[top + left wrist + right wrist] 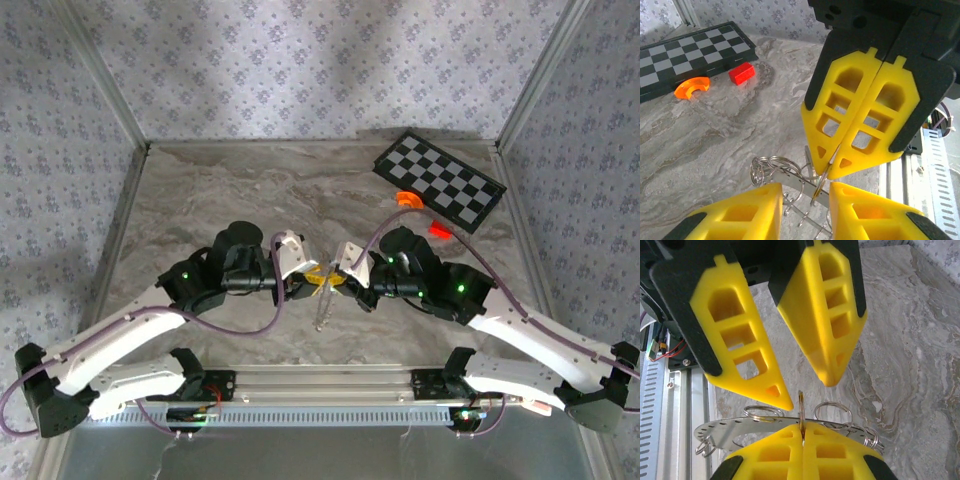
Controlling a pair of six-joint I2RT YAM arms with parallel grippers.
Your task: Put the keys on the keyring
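Two hands meet tip to tip above the middle of the counter (220,190), with the arms coming in from either side.

Right hand (802,432): the fingers are pressed fully together. They pinch a thin silvery wire ring, the keyring (801,405), which is seen edge-on and stands upright out of the closed fingertips.

Left hand (807,392): the fingers stand apart with nothing between the pads. In the right wrist view, the top of the keyring sits just below the gap between its two fingertips. No contact between that hand and the ring is visible.

Other metalwork: a flat silvery strip (725,430) lies crosswise, just beside the right hand's fingertips. Several more wire rings (771,162) are bunched along it and at its end. It cannot be told whether the pinched keyring passes through the strip. In the overhead view, a thin silvery length hangs between the two hands, clear of both bases.

Keys: none can be told apart from the silvery cluster at the fingertips. Position not confirmed.

Far right of the counter, well apart from the hands:
- A folded chessboard (440,180) lies near the corner.
- An orange curved piece (408,200) sits just beside its near edge.
- A red block (438,230) sits close by, slightly nearer the arms.
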